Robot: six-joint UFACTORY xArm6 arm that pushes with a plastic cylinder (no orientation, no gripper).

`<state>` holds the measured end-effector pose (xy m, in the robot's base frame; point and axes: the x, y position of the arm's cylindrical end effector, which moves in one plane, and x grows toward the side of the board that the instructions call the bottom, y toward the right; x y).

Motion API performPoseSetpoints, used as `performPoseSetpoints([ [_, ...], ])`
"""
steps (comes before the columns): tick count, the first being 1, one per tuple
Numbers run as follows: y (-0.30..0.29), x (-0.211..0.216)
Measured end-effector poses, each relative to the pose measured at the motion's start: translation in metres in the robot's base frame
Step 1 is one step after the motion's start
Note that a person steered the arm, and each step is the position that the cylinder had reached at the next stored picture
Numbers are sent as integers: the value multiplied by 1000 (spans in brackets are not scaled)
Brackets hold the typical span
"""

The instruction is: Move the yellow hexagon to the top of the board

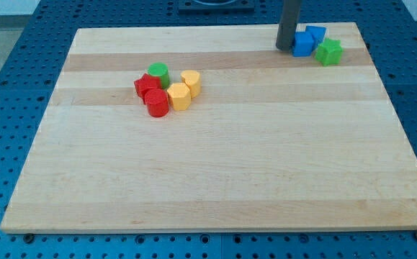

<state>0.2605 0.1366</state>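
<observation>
The landmark here is the wooden board, which lies on a blue perforated table.

My tip stands near the board's top edge, toward the view's right. It is a plain rod end, so it holds nothing; it only touches or almost touches the left side of a blue block. A second blue block sits just behind that one, closer to the board's top edge. A green star-shaped block lies just to the right of the blue pair.

The yellow hexagon is on the board's upper left part, well apart from my tip. It belongs to a tight cluster. Another yellow block sits just above it. A red cylinder touches its left side. A red star-like block and a green cylinder are at the cluster's left and top.
</observation>
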Motion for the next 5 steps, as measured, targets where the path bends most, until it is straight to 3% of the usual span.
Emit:
performPoseSetpoints([
  [2,7,10],
  [3,7,74],
  [4,-41,160],
  [5,-137,206],
])
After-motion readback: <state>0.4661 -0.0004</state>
